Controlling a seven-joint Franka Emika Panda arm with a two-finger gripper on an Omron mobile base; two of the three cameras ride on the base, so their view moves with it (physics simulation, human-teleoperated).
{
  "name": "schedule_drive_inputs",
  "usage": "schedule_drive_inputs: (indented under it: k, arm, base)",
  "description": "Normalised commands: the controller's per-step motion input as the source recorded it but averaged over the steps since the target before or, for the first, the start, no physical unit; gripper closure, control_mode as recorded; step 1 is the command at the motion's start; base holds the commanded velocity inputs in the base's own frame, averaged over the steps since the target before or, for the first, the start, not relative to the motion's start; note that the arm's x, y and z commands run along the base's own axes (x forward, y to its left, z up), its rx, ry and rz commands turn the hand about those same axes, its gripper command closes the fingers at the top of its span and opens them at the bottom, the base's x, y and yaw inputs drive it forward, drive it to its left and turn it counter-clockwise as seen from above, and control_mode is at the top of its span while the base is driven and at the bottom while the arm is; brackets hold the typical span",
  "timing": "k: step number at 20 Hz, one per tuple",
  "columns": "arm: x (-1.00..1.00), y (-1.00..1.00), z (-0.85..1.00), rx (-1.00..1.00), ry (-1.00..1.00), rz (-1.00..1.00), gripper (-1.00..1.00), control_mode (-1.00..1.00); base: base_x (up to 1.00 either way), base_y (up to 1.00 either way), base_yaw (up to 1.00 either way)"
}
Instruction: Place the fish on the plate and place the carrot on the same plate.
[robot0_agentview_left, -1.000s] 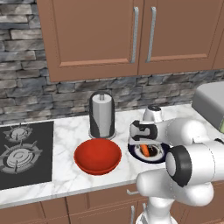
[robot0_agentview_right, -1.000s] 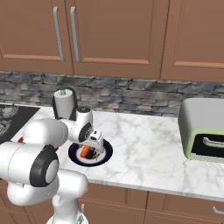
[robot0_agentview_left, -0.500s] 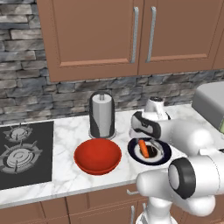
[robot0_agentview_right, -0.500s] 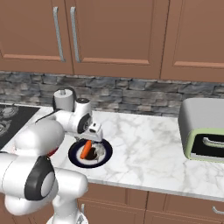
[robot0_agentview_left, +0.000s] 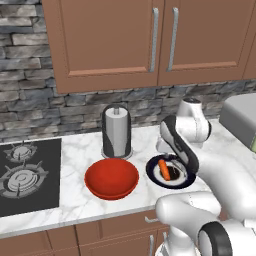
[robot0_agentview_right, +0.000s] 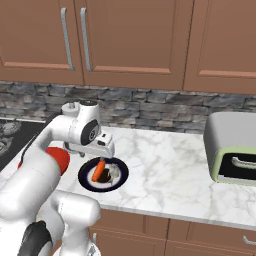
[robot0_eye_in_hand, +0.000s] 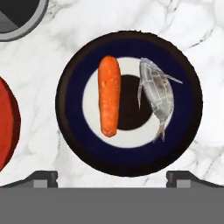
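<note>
Fish (robot0_eye_in_hand: 156, 98) and carrot (robot0_eye_in_hand: 109, 102) both lie on the plate (robot0_eye_in_hand: 74, 144), jaws spread wide and grasping nothing.

Seen from the hand camera, the carrot rests lengthwise on the white inner ring, left of the dark centre, and the silvery-grey fish lies right of that centre, roughly parallel to the carrot and apart from it. The gripper (robot0_eye_in_hand: 111, 178) hangs above the plate with its two finger tips (robot0_eye_in_hand: 41, 179) well apart at the plate's near rim, touching neither item. The plate sits on the marble bench (robot0_agentview_left: 75, 150), just beside a red bowl (robot0_agentview_left: 111, 178) and near a paper towel holder (robot0_agentview_left: 116, 131). A cooktop (robot0_agentview_left: 27, 175) lies further left; a pale green toaster oven (robot0_agentview_right: 232, 147) stands well off to the right.
</note>
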Motion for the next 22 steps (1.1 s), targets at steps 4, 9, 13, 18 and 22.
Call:
schedule_drive_inputs:
  k: [4,9,13,18,22]
  arm:
    - [-0.89,-0.06,0.59,0.00,0.00,0.00,-1.00,-1.00]
    - [-0.84,0.01,0.69,0.00,0.00,0.00,-1.00,-1.00]
    - [-0.66,0.17,0.67,-0.02,0.01,0.00,-1.00,-1.00]
    - [-0.65,0.09,0.56,0.00,0.00,0.00,-1.00,-1.00]
    - [-0.42,0.25,0.13,-0.02,0.03,0.00,-1.00,-1.00]
  base:
    - [0.00,0.00,0.00]
    - [0.00,0.00,0.00]
    - [0.00,0.00,0.00]
    - [0.00,0.00,0.00]
    - [0.00,0.00,0.00]
